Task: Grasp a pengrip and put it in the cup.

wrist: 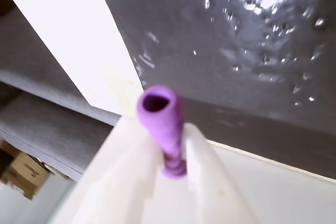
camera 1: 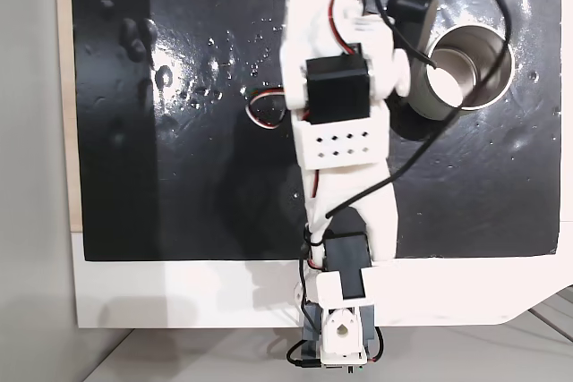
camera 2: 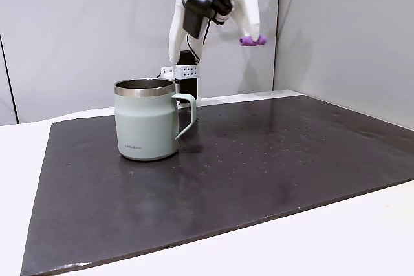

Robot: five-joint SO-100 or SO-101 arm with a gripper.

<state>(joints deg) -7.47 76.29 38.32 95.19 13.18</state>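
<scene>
White plastic end effector (wrist: 170,150) pinches the hollow purple pengrip (wrist: 163,124).

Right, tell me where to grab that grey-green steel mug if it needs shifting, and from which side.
Take the pale grey-green steel mug by its looped handle, coming from the right in the fixed side view, where the handle juts out clear of the wall. The body looks too wide for the hand, which is shut on the small purple tube.

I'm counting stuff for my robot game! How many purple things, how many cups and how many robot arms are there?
Purple pengrip, held in the fingers: 1
Cup on the dark mat: 1
Robot arm: 1
Total: 3
</scene>
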